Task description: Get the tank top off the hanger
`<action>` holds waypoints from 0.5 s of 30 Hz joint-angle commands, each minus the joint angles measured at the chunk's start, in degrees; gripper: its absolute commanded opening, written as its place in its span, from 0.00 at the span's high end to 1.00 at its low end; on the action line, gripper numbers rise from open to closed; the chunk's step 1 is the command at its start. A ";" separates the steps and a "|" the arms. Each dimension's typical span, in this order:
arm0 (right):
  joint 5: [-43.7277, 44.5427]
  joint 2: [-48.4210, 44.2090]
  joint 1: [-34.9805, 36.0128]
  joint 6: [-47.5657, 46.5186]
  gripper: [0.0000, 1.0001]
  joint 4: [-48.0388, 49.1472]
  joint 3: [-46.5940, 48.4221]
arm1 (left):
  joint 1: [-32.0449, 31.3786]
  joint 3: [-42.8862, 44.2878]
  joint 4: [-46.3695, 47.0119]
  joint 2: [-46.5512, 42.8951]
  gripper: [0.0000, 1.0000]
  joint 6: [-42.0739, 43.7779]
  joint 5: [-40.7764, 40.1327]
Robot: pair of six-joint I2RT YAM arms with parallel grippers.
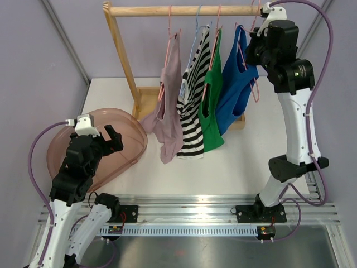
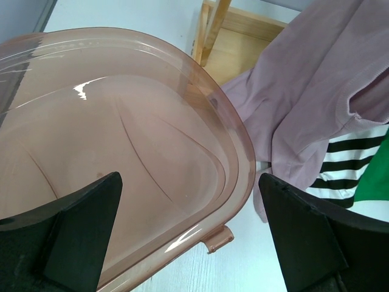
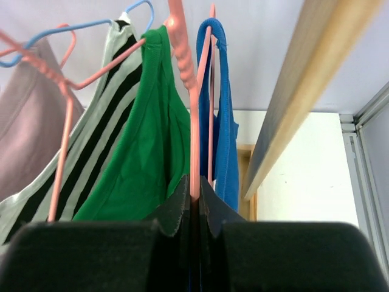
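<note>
A blue tank top [image 1: 237, 92] hangs on a pink hanger [image 1: 254, 84] at the right end of the wooden rod [image 1: 184, 10]. My right gripper [image 1: 252, 47] is up by the rod and shut on that hanger. In the right wrist view the jaws are pressed together on the hanger's pink wire [image 3: 193, 140], with my right gripper [image 3: 194, 191] just left of the blue strap [image 3: 225, 134]. My left gripper [image 1: 114, 139] is open and empty, low at the left over a pink bin [image 1: 67, 139]. In the left wrist view my left gripper [image 2: 189, 179] spans the bin's rim [image 2: 243, 164].
Three more tops hang left of the blue one: green [image 1: 211, 106], black-and-white striped [image 1: 192, 106] and mauve [image 1: 167, 111], whose hems reach the table. The rack's slanted post and wooden base [image 1: 146, 97] stand behind the bin. A metal rail runs along the near table edge.
</note>
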 commanded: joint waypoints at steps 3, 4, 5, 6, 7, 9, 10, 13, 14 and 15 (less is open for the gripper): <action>0.63 -12.54 0.28 1.17 1.00 4.56 -5.94 | -0.25 -0.02 4.26 0.00 0.01 1.23 6.44; 0.72 -13.96 0.28 1.78 1.00 4.74 -9.70 | -0.25 -0.02 4.44 -0.18 0.01 1.23 7.06; 0.64 -15.37 0.36 2.23 1.00 5.01 -11.65 | -0.25 0.07 4.88 -0.35 0.01 1.14 7.76; 0.29 -18.25 0.28 2.58 1.00 5.36 -13.58 | -0.25 0.25 5.23 -0.70 0.01 1.05 9.42; 0.11 -19.68 0.28 3.02 1.00 5.36 -16.91 | -0.25 0.42 5.58 -0.79 0.01 0.88 10.57; 0.11 -23.63 0.28 3.28 1.00 4.84 -19.83 | -0.25 1.04 6.55 -0.79 0.01 0.09 14.35; 0.46 -24.86 0.36 3.46 1.00 4.57 -21.76 | -0.25 1.56 6.98 -0.71 0.01 -0.26 15.49; 2.30 -30.22 0.28 4.51 1.00 2.99 -25.36 | -0.25 2.44 8.48 -0.18 0.01 -1.41 19.19; 2.83 -31.89 0.28 4.86 1.00 2.90 -26.60 | -0.25 2.79 8.66 0.08 0.01 -1.84 19.46; 3.79 -35.39 0.28 5.56 1.00 3.33 -27.83 | -0.25 2.97 8.92 0.26 0.01 -2.72 20.50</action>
